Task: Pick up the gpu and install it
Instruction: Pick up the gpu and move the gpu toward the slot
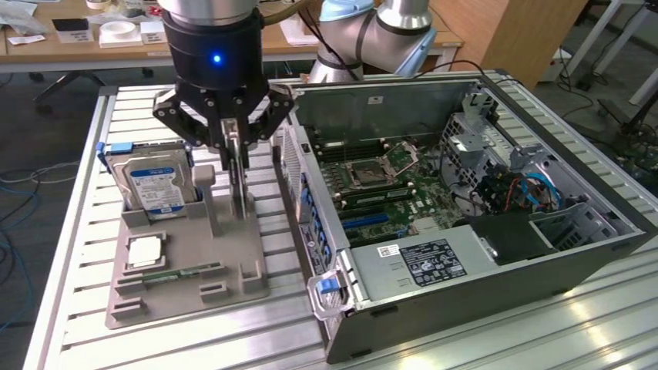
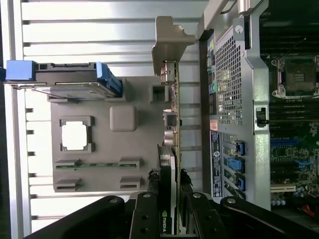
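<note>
The arm is held vertical above the work surface, with the gripper pointed straight down. Its 2 fingers are closed from opposite sides on the upright gpu, 1 against each face, and the black linkages are splayed outward above them.

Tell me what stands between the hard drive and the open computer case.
The gpu, standing on edge over the grey tray, with the gripper closed on it. Both views show it.
</note>
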### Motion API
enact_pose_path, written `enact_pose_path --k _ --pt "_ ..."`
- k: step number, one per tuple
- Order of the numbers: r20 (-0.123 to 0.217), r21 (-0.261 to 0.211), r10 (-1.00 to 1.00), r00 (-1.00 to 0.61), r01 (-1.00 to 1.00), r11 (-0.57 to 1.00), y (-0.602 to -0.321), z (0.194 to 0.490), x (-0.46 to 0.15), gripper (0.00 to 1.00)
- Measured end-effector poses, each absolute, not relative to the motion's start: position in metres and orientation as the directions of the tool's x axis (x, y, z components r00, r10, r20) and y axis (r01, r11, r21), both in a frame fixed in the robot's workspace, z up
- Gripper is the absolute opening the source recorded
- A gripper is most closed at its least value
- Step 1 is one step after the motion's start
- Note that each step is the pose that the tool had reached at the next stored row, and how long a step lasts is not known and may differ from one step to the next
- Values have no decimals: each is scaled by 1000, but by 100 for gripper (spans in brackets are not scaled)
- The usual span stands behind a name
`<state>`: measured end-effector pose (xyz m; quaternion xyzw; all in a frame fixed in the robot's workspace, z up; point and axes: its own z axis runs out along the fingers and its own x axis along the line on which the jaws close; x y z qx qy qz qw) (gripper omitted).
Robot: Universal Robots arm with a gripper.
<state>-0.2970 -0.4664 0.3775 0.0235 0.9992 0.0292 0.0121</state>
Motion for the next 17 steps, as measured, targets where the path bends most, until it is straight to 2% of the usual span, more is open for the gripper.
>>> enact_pose_path --k 17 --pt "-23 59 48 -999 46 997 -466 392 -297 27"
